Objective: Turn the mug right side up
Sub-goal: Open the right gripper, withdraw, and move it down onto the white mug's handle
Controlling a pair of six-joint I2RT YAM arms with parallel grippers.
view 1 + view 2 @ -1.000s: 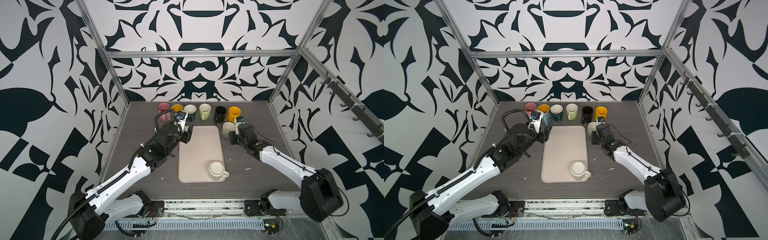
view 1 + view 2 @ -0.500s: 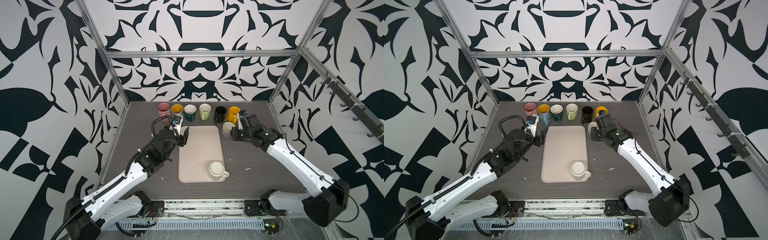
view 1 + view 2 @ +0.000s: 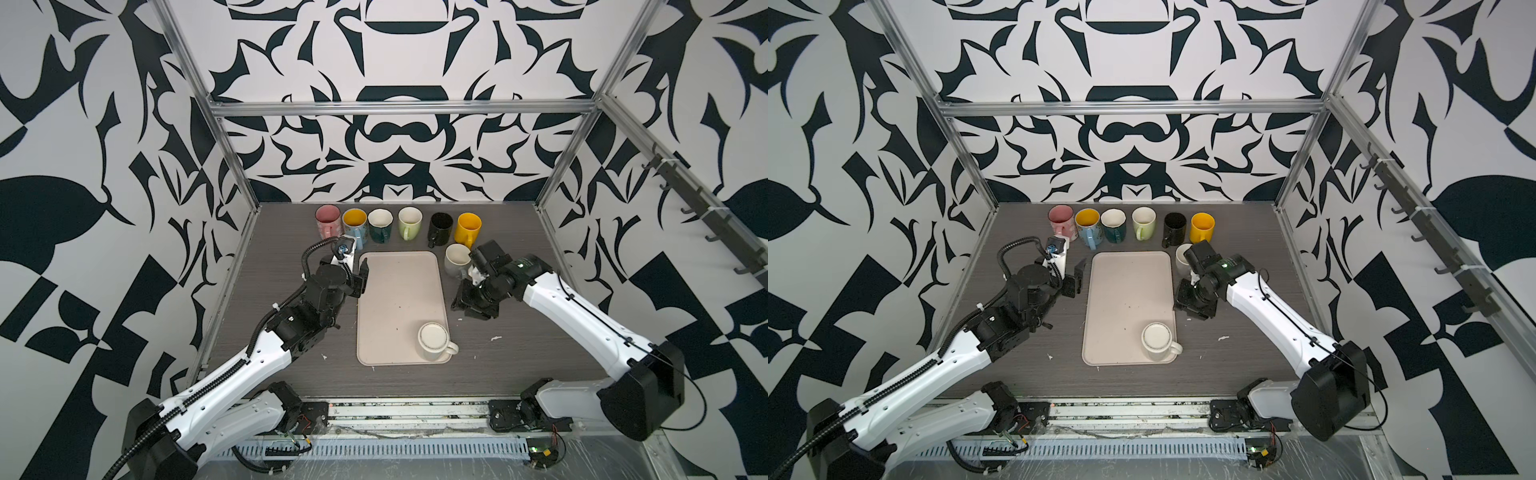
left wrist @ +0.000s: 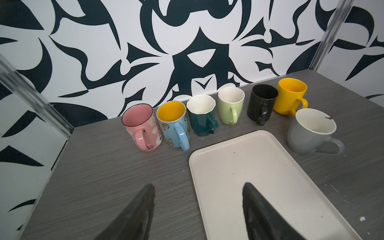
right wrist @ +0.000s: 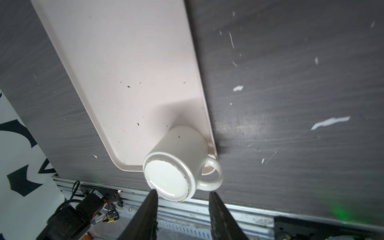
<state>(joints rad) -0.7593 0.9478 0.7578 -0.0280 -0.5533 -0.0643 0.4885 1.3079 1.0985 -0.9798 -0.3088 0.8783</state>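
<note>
A cream mug [image 3: 433, 340] [image 3: 1157, 340] stands upside down, base up, on the near right corner of the beige tray [image 3: 395, 286] [image 3: 1125, 291], handle pointing right. My right gripper [image 3: 468, 306] [image 3: 1192, 308] hovers open over the table by the tray's right edge, farther back than the mug and apart from it. In the right wrist view the mug [image 5: 176, 164] shows just beyond the open gripper [image 5: 183, 192], nothing between its fingers. My left gripper [image 3: 360, 282] [image 3: 1077, 276] [image 4: 199, 186] is open and empty over the tray's [image 4: 259, 176] far left edge.
Several upright mugs line the back wall: pink [image 3: 327, 219], blue [image 3: 354, 224], teal [image 3: 380, 224], light green [image 3: 409, 221], black [image 3: 440, 227], yellow [image 3: 468, 227]. A grey mug [image 3: 457, 259] [image 4: 311, 131] stands upright at the tray's far right corner. White flecks lie on the table.
My right gripper has drawn away from the grey mug, coming nearer along the tray's right edge and tipping downward. My left gripper has pulled back slightly from the mug row.
</note>
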